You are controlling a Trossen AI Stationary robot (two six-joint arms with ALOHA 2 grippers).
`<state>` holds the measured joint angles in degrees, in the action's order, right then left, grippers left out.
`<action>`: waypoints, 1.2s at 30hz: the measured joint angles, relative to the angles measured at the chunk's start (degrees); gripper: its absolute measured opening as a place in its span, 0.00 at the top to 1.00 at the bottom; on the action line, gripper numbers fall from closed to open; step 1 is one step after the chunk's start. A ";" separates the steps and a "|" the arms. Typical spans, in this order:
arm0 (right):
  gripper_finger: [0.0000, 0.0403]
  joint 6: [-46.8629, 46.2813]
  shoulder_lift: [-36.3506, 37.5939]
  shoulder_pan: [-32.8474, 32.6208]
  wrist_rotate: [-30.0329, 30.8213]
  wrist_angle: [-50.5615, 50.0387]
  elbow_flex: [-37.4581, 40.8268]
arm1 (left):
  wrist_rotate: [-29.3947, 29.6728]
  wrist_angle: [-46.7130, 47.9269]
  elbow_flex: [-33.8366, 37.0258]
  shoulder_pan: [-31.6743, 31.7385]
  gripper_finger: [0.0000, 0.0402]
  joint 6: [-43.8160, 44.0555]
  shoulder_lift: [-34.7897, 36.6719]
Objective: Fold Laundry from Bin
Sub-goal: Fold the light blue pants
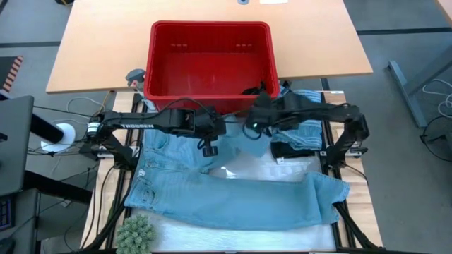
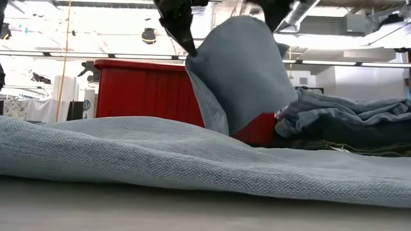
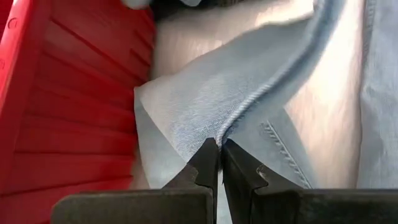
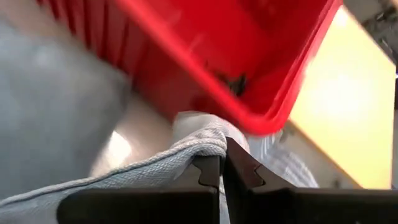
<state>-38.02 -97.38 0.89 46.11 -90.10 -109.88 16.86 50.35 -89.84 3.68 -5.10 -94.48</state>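
Light blue jeans (image 1: pixel 233 197) lie spread across the lower centre of the high view. The red bin (image 1: pixel 210 65) stands at upper centre. Folded laundry (image 1: pixel 300 130) lies at centre right. Left gripper (image 3: pixel 219 149) and right gripper (image 4: pixel 222 160) each clamp a lifted jeans edge.

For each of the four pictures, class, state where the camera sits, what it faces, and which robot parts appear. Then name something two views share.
High view: overhead, facing down on the bin, light blue jeans and both arms.
Low view: table height, facing across the jeans towards the bin; arms enter from above.
Left wrist view: behind the left gripper, jaws shut on a jeans fold.
Right wrist view: behind the right gripper, pinching cloth below the bin.
Shared: all four show the bin.
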 joint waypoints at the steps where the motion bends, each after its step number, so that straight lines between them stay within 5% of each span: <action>1: 0.93 0.88 0.39 0.16 1.08 0.18 -1.90 | 0.02 -0.12 0.00 0.00 1.00 0.26 0.00; 8: 0.94 4.24 4.12 4.85 11.79 0.12 -10.54 | -0.09 -6.80 -0.02 -0.04 1.00 1.82 -0.22; 16: 0.94 5.25 5.30 11.31 14.17 0.08 -11.67 | -3.42 -17.18 -0.04 -0.04 1.00 6.40 -0.24; 22: 0.94 21.62 2.63 13.28 23.20 2.07 -11.59 | -4.17 -17.99 -0.04 -0.81 1.00 6.46 -0.26; 36: 0.94 14.44 2.71 23.49 16.79 0.41 -10.37 | -5.40 -18.77 -0.17 -3.70 1.00 9.14 -3.93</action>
<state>-23.58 -94.67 24.38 62.90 -89.69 -120.25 11.46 31.58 -90.01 -0.01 4.04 -98.41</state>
